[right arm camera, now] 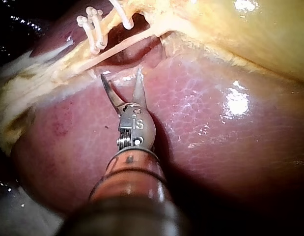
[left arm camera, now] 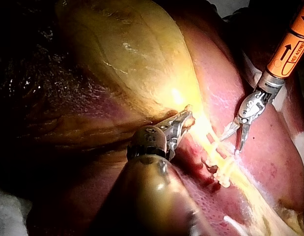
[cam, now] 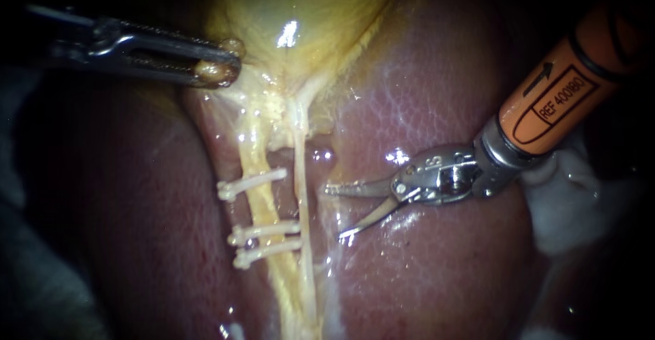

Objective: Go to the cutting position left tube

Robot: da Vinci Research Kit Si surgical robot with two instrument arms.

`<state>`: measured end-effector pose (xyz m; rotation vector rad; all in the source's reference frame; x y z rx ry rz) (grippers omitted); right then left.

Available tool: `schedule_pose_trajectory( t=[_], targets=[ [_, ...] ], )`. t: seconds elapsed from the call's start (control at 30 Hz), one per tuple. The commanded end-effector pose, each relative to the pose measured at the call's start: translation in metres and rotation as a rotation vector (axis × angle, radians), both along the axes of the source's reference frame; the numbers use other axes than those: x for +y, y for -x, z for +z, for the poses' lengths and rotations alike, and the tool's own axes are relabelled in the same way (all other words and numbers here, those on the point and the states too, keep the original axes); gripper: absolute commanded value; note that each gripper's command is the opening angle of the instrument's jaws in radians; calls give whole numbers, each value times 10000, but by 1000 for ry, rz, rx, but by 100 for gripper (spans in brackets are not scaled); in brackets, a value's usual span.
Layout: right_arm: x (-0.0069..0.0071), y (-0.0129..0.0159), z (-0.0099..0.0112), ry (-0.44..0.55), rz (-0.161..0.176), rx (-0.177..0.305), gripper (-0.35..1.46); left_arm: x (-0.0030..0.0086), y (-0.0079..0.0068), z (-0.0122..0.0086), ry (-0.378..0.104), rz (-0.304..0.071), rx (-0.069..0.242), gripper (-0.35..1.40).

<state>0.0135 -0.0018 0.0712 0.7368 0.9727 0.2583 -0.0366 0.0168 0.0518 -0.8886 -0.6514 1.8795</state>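
Note:
The left tube [cam: 263, 207] is a thick yellow strand running down from the gallbladder [cam: 300, 19], with three white clips [cam: 254, 184] across it. A thin pale right tube [cam: 301, 176] lies beside it. My right instrument [cam: 334, 211] has two curved blades standing open, off to the right of both tubes and touching neither. In the right wrist view the blades [right arm camera: 121, 74] point at the thin tube [right arm camera: 117, 49], just short of it. My left instrument [cam: 220, 65] is shut on the gallbladder's lower edge, holding it up; the left wrist view shows the same grip [left arm camera: 183, 120].
Pink, wet liver [cam: 423, 265] lies under and around the tubes. White gauze [cam: 566, 203] sits at the right, behind my right instrument's orange shaft [cam: 566, 87]. Between the upper clip and the two lower clips [cam: 266, 239] is a bare stretch of the left tube.

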Motion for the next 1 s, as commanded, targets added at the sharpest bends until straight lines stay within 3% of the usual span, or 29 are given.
schedule_pose_trajectory(
  t=[0.03,0.53,1.0],
  targets=[
    [0,0,0,0,0,0,134,0,0,0,0,0,0,-35],
    [-6,-1,-7,-5,-2,0,136,0,-1,0,0,0,0,-35],
    [-27,-8,-61,-35,-25,26,137,2,-4,3,0,2,-1,-35]
  ],
)
